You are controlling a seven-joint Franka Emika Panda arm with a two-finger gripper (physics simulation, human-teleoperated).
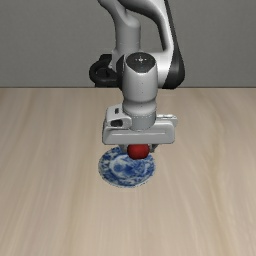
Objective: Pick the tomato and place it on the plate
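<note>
Nearest, the wood-grain worktop lies pale and flat. Beyond it sits the round plate, white with a blue pattern. Over the plate's far rim hangs my gripper, fingers narrowed onto the small, smooth red tomato, which is half tucked under my grey hand.

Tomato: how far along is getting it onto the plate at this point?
Looks done: the tomato is at the plate, over it rather than beside it. In hand: the gripper sits directly on the tomato. Left: whether it rests on the plate is unclear; letting go and backing off look yet to come.
</note>
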